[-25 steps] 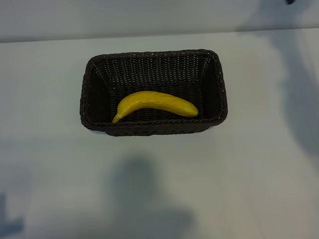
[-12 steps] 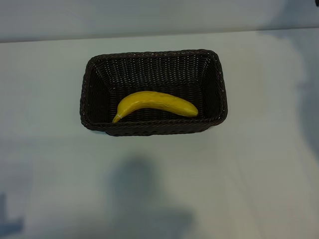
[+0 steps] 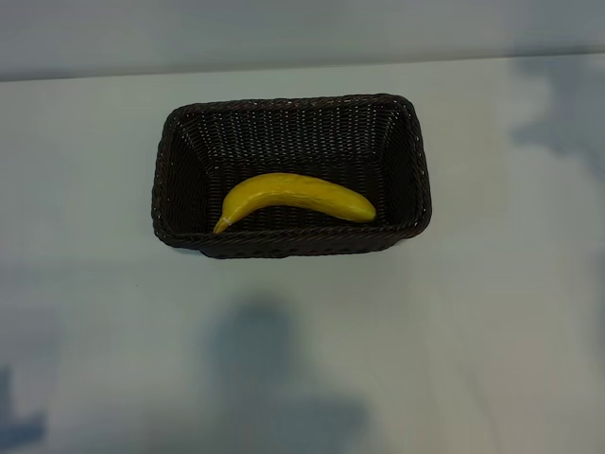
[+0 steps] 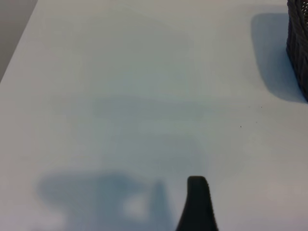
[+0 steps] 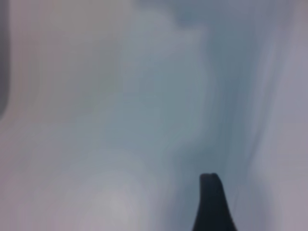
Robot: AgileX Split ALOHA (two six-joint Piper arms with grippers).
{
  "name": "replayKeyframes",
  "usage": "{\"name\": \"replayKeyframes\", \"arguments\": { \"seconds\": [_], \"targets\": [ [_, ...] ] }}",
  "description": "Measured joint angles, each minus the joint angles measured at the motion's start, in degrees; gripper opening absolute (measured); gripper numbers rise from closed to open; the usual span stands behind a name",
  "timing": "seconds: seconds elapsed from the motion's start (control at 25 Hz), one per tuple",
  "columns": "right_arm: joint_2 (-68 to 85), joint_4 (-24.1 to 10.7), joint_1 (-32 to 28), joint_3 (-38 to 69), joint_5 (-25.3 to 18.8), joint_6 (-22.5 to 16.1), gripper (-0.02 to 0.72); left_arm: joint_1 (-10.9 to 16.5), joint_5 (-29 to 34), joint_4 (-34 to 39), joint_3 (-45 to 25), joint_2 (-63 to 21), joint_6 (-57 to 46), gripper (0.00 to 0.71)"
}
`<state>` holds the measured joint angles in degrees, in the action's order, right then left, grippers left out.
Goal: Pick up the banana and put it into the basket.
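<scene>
Banana (image 3: 295, 198) unmoved in basket (image 3: 416, 161), right arm gone from view

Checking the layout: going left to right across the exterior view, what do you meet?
Bare table → basket's left wall → banana inside it → basket's right wall → bare table.

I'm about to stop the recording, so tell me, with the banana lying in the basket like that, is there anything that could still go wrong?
Little, by the look of it. The banana lies fully inside the wicker basket, but against the near wall, with its stem tip close to the rim; a knock to the basket might tip it out. The left gripper's finger hangs over bare table well away from the basket, so it is unlikely to nudge it.
</scene>
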<state>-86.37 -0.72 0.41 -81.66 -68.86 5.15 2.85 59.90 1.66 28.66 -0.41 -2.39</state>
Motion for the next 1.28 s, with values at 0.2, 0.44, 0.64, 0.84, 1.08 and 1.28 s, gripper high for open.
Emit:
{"name": "replayKeyframes", "arguments": {
  "seconds": [0.2, 0.44, 0.64, 0.84, 1.08, 1.28],
  "targets": [
    [12.3, 0.1, 0.0, 14.0, 3.0, -1.8, 0.486, 0.0, 0.0, 0.0, 0.0, 0.0, 0.1, 0.578],
    [26.9, 0.1, 0.0, 27.0, 3.4, -2.8, 0.487, 0.0, 0.0, 0.0, 0.0, 0.0, 0.0, 0.578],
    [38.4, 0.1, 0.0, 35.3, 3.4, -3.5, 0.487, 0.0, 0.0, 0.0, 0.0, 0.0, 0.0, 0.578],
    [51.0, 0.1, 0.0, 41.1, 3.5, -4.0, 0.487, 0.0, 0.0, 0.0, 0.0, 0.0, 0.0, 0.578],
    [62.1, 0.1, 0.0, 46.8, 4.2, -4.0, 0.487, 0.0, 0.0, 0.0, 0.0, 0.0, 0.0, 0.578],
    [68.4, 1.2, 0.0, 50.6, 7.5, -4.0, 0.487, 0.0, 0.0, 0.0, 0.0, 0.0, 0.0, 0.578]
  ]
}}
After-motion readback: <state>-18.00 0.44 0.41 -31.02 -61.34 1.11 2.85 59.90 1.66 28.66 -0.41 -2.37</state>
